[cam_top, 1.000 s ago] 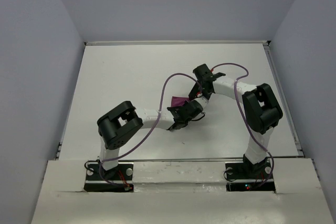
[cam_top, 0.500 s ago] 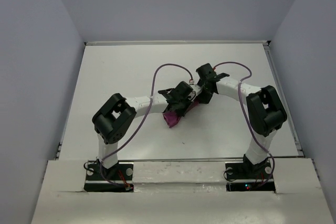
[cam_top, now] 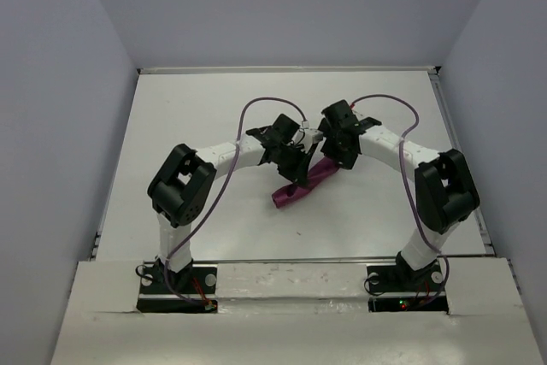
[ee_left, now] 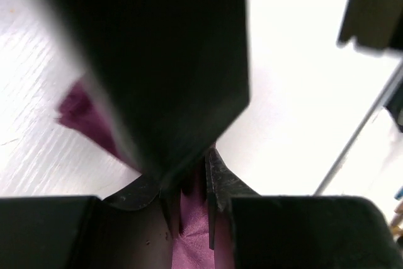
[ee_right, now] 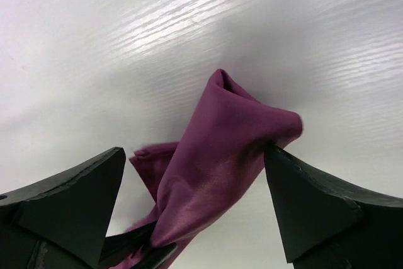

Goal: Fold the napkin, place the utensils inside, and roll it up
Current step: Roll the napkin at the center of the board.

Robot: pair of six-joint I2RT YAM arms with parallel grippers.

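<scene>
The plum-purple napkin [cam_top: 299,189] lies bunched into a long narrow bundle at the middle of the table. My left gripper [cam_top: 297,170] is shut on its middle; in the left wrist view the cloth [ee_left: 189,237] is pinched between the nearly closed fingers [ee_left: 217,177]. My right gripper [cam_top: 330,160] is open just right of it. In the right wrist view the napkin [ee_right: 220,149] rises between the wide-apart fingers, and the right fingertip [ee_right: 280,165] touches its fold. No utensils show in any view.
The white table [cam_top: 197,126] has a raised rim at the back and sides. Purple cables [cam_top: 256,108] loop over both arms. The two wrists stand close together above the napkin.
My left gripper has risen a little with the napkin in it, drawing the cloth out into a longer bundle. My right gripper has shifted slightly right and stays open.
</scene>
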